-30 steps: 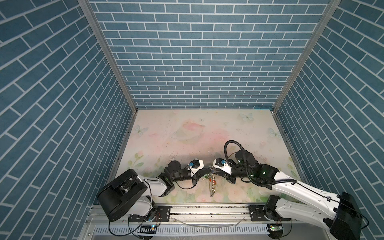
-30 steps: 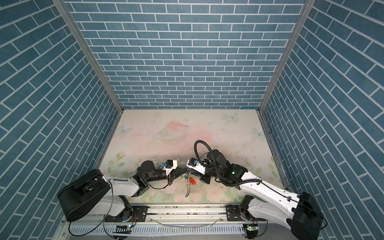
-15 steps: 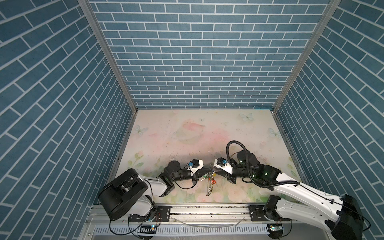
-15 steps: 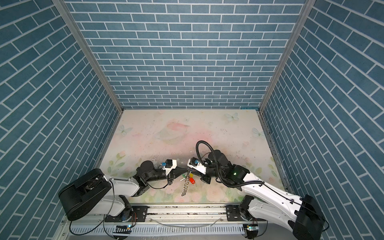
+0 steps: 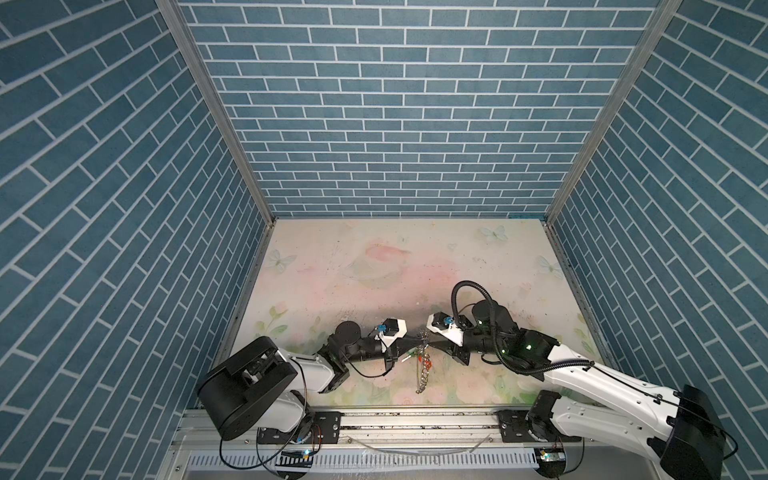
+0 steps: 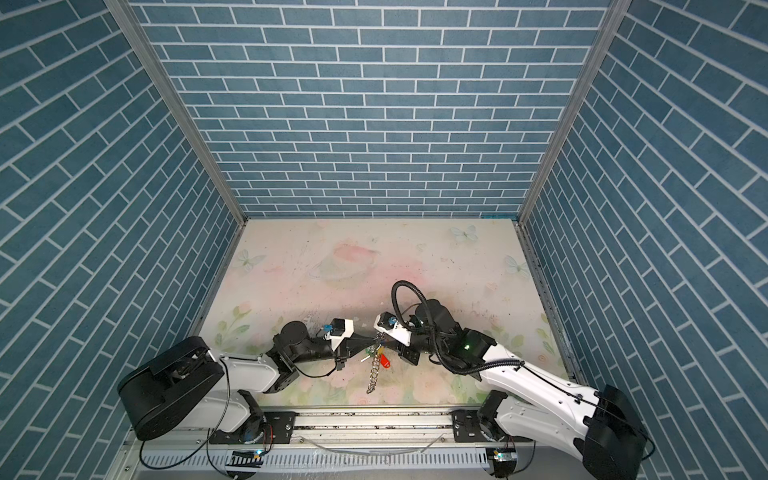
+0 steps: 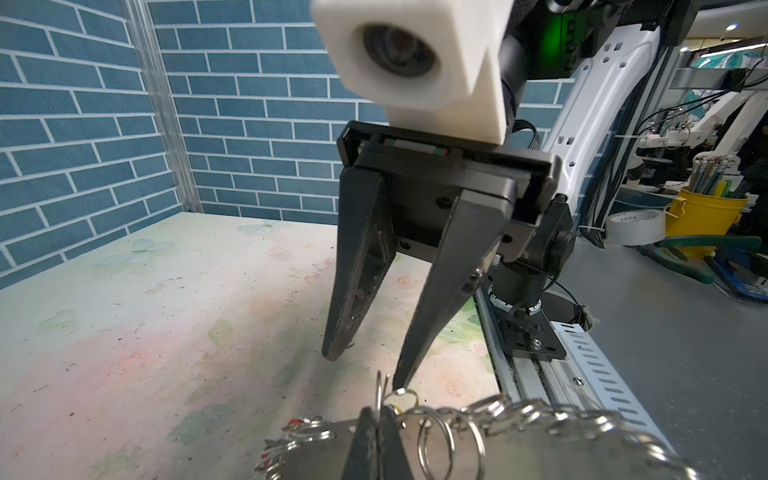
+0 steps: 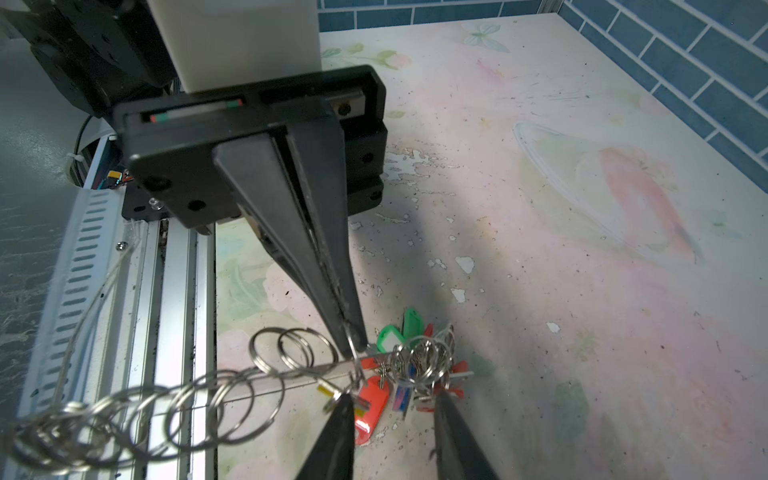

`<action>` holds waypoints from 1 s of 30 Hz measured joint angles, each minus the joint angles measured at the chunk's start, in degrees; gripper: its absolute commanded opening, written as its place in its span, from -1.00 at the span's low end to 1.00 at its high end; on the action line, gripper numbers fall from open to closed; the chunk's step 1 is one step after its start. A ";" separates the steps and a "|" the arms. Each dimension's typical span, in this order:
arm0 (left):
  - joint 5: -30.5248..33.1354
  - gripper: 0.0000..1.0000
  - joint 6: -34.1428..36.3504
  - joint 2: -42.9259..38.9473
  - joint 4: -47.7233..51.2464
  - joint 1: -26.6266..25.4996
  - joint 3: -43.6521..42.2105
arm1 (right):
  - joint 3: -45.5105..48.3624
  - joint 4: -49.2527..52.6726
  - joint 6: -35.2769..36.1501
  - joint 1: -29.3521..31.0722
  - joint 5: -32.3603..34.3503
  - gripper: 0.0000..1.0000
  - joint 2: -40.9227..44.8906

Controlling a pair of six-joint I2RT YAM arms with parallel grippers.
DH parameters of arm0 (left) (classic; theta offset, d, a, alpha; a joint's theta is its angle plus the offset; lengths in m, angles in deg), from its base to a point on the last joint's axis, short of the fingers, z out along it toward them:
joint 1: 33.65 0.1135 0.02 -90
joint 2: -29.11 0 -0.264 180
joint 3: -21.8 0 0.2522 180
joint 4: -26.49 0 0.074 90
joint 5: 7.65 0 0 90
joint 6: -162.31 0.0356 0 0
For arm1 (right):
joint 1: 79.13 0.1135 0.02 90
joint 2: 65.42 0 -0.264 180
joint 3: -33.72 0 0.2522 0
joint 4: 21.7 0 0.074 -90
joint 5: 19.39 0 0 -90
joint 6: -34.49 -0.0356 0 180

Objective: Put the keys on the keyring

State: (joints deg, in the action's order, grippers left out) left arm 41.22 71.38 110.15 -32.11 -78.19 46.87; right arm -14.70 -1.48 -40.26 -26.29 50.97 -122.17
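Note:
The keyring (image 5: 423, 341) hangs low over the mat between both arms, its chain of silver rings (image 6: 374, 374) dangling toward the front rail. My left gripper (image 7: 376, 409) is shut on one wire ring at the rim of the grey plate (image 7: 540, 453). In the right wrist view the plate (image 8: 291, 372) is edge-on. My right gripper (image 8: 395, 436) stands open just below it. The keys' yellow tag (image 8: 325, 390) hangs from a ring, touching one right fingertip (image 8: 338, 409). In both top views the gripper tips nearly meet at the keyring (image 6: 377, 341).
Red (image 8: 372, 407), green (image 8: 392, 336) and blue (image 8: 401, 395) tagged keys hang bunched on the plate's rings. The aluminium front rail (image 5: 415, 419) runs close in front of the chain. Blue brick walls (image 5: 395, 124) enclose the floral mat (image 5: 395, 270) on three sides.
My right gripper's jaws have spread apart and the right arm has shifted slightly to the right. The left gripper and the keyring stay where they were.

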 measured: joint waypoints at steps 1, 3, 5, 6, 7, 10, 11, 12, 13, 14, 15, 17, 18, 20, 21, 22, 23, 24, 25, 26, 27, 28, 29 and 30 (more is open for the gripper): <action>-0.09 -1.00 -0.04 0.13 0.00 0.00 0.00 | 0.00 -0.26 -0.07 0.00 -0.28 -0.40 -0.04; -0.13 -1.00 -0.20 0.31 -0.04 0.00 0.00 | 0.00 -0.83 -0.07 0.00 -0.98 -0.43 -0.39; -0.15 -1.00 -0.31 0.31 -0.11 0.00 0.00 | 0.00 -1.18 -0.26 0.00 -1.64 -0.46 -0.81; -0.17 -1.00 -0.39 0.31 -0.22 0.00 0.00 | 0.00 -1.31 -0.35 0.00 -1.92 -0.49 -1.01; -0.20 -1.00 -0.44 0.31 -0.33 0.00 0.00 | 0.00 -1.40 -0.42 0.00 -2.23 -0.51 -1.18; -0.33 -1.00 -0.66 0.31 -0.63 0.00 0.00 | 0.00 -1.42 -0.46 0.00 -2.91 -0.59 -1.55; -0.37 -1.00 -0.76 0.31 -0.74 0.00 0.00 | 0.00 -1.40 -0.52 0.00 -3.13 -0.61 -1.64; -0.48 -1.00 -0.83 0.31 -0.83 0.00 0.00 | 0.00 -1.42 -0.48 0.00 -3.30 -0.64 -1.73; -0.57 -1.00 -0.90 0.31 -0.90 0.00 0.00 | 0.00 -1.42 -0.46 0.00 -3.45 -0.67 -1.79; -0.70 -1.00 -1.03 0.31 -0.94 0.00 0.00 | 0.00 -1.40 -0.48 0.00 -3.65 -0.70 -1.88; -0.79 -1.00 -1.11 0.33 -1.03 0.00 0.00 | 0.00 -1.38 -0.44 0.00 -3.80 -0.74 -1.92; -1.07 -1.00 -1.27 0.37 -1.31 0.00 0.00 | -0.02 -1.40 -0.48 0.00 -4.22 -0.80 -1.92; -1.25 -1.00 -1.31 0.42 -1.42 0.02 0.00 | -0.02 -1.38 -0.39 0.00 -4.37 -0.85 -1.92; -1.57 -1.00 -1.38 0.70 -1.68 0.09 0.00 | -0.02 -1.20 -0.42 0.00 -4.68 -0.93 -1.92; -1.64 -1.00 -1.36 0.85 -1.73 0.11 0.02 | -0.02 -1.07 -0.44 0.00 -4.81 -0.96 -1.92; -1.75 -1.00 -1.31 0.96 -1.70 0.11 0.02 | -0.02 -0.87 -0.39 0.00 -4.87 -0.99 -1.95; -1.90 -1.00 -1.22 0.98 -1.62 0.11 0.02 | -0.02 -0.66 -0.39 0.02 -4.98 -1.00 -1.95; -2.08 -1.00 -1.14 0.96 -1.42 0.11 0.02 | -0.11 -0.33 -0.39 0.02 -5.03 -1.00 -1.95; -2.12 -0.94 -1.01 0.94 -1.16 0.11 0.07 | -0.15 0.00 -0.33 0.02 -5.05 -1.00 -1.95; -2.14 -0.88 -0.74 0.83 -0.48 0.09 0.17 | -0.33 0.70 -0.20 0.02 -5.07 -1.00 -1.97; -2.25 -0.82 -0.46 0.57 0.48 0.02 0.37 | -0.59 1.44 -0.15 0.02 -5.05 -1.00 -1.99; -2.23 -0.76 -0.13 0.13 1.53 -0.04 0.61 | -1.05 2.36 0.13 0.02 -5.05 -1.00 -2.10; -1.99 -0.70 0.55 -0.74 3.08 -0.04 0.85 | -1.97 3.93 0.31 0.04 -4.98 -1.00 -2.43; -1.68 -0.66 1.22 -1.90 4.83 0.02 1.11 | -2.93 5.66 0.70 0.04 -4.83 -1.00 -2.84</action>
State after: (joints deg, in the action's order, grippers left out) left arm 39.54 72.60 108.25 -27.28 -78.17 47.99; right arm -17.63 4.18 -39.56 -26.25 46.14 -125.01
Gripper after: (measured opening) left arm 0.131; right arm 0.044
